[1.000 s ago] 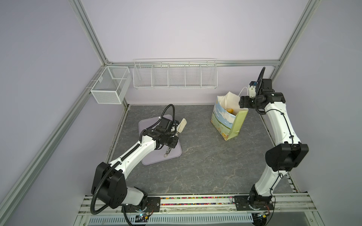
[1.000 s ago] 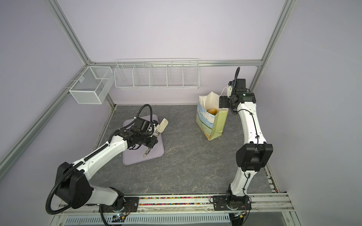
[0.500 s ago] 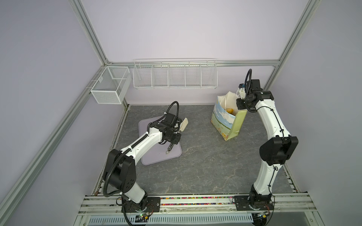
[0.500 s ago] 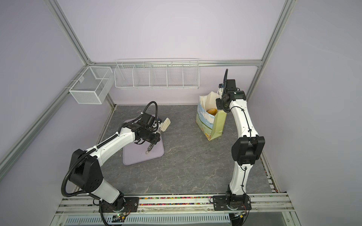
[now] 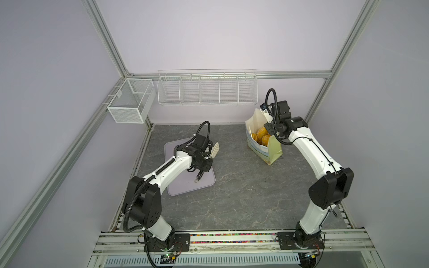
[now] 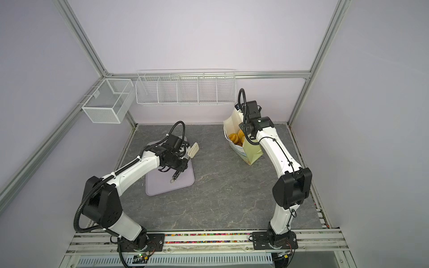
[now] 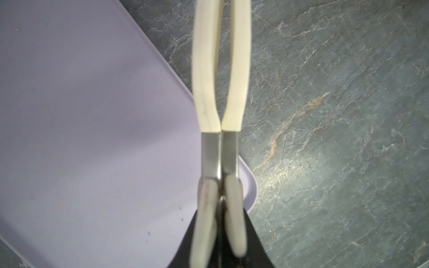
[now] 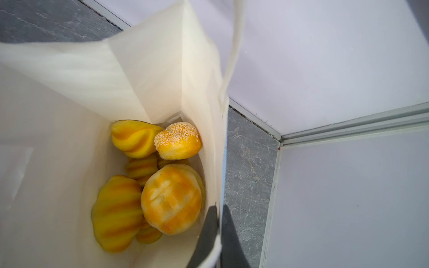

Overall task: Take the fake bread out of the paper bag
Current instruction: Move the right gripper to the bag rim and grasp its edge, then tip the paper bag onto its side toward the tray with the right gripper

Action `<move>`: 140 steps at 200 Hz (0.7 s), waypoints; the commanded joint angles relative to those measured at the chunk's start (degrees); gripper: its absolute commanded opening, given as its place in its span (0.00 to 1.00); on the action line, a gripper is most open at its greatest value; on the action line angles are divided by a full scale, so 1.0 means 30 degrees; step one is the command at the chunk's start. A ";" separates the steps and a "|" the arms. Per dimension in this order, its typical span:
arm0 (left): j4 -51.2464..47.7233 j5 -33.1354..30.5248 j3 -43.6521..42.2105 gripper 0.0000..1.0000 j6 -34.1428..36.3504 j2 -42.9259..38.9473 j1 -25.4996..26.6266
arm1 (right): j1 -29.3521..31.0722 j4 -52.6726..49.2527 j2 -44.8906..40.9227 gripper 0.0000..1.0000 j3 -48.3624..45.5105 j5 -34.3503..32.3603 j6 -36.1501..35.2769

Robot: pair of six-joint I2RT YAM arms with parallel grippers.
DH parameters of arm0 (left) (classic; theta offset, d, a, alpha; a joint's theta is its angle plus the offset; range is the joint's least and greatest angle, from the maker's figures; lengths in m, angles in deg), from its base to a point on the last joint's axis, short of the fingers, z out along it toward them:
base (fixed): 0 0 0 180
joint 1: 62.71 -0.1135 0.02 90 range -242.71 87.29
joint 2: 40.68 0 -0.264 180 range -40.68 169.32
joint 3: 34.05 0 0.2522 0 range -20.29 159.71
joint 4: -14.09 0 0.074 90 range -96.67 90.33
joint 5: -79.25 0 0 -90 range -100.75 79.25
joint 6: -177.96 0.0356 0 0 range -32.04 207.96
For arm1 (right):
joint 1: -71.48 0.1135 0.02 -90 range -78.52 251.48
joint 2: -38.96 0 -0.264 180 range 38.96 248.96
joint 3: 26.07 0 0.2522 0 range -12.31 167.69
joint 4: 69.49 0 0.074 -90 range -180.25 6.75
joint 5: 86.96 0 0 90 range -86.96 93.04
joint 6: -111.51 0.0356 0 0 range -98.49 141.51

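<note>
Paper bag (image 8: 151, 76) rim sits pinched in the closed right fingers (image 8: 206, 232); a tug might tear or tip it, spilling bread (image 8: 171, 199). Well apart from the bag, left fingers (image 7: 205, 220) clamp tongs (image 7: 206, 81).

Both top views are bright and evenly lit, with only soft, faint shadows on the grey surface (image 5: 232, 197); the frame posts (image 5: 105, 39) lean and bow toward the edges, as a wide lens gives. In the left wrist view the tongs (image 7: 218, 69) near the lens are soft and smeared, and a pale glare patch lies on the surface. In the right wrist view the paper bag (image 8: 58, 116) glows almost white inside, the fake bread (image 8: 171, 197) is fairly sharp, and the right gripper (image 8: 219, 234) shows only dark, blurred jaws
</note>
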 commanded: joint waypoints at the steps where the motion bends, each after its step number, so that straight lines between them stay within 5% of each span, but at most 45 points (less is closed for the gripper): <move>1: 0.0108 -0.0428 -0.0757 0.23 -0.0155 -0.0912 -0.0127 | 0.0996 0.3269 -0.2017 0.06 -0.2347 -0.0542 -0.0768; 71: -0.0526 -0.0733 -0.2054 0.23 0.0370 -0.4213 -0.0135 | 0.5508 0.4633 -0.5232 0.07 -0.8546 0.0968 0.2480; 104: -0.1865 -0.1320 -0.2229 0.21 0.0942 -0.6798 -0.0135 | 0.6870 0.5059 -0.5336 0.07 -0.9210 0.0544 0.3505; 140: -0.2171 0.0331 -0.2627 0.20 0.1733 -0.9744 -0.0005 | 0.7553 0.5114 -0.5470 0.07 -0.9864 0.0638 0.4464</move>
